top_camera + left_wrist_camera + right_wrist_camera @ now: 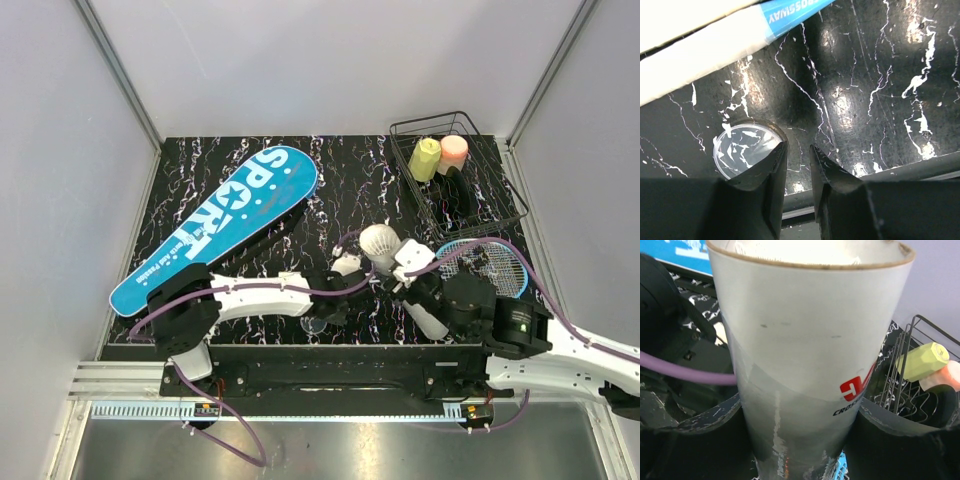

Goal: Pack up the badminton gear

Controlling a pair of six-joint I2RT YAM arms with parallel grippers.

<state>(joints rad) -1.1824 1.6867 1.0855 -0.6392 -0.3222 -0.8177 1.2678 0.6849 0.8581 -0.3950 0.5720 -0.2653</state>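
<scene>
The left pincer (pixel 798 150) hangs low over the black marbled table (pixel 880 75), its jaws a narrow gap apart with only table showing between them. A clear round lid (pixel 742 150) lies flat just beside 1 finger, its rim meeting that fingertip; whether the rim is nipped I cannot tell. The low, edge-on approach suits a flat disc, which offers no hold except its rim.

The right pincer (pixel 797 435) is clamped on the long white tube (pixel 805 340), gripping high on the body with the mouth upward. Held so, I judge, the opening is left free and steady for filling or capping; whether shuttlecocks sit inside is hidden.

2 white racket handles (pixel 695 65) lie side by side near the lid; a blue racket head (pixel 490 262) shows beside the right arm. The blue cover lettered "SPORT" (pixel 225 220) lies flat on the left of the table, well apart from the rackets, so bagging them looks not yet done. The black wire basket (pixel 430 118) in the far right corner holds a yellow bottle (pixel 425 158) and a pink bottle (pixel 454 152); it lies clear of both arms and seems no part of the job.
</scene>
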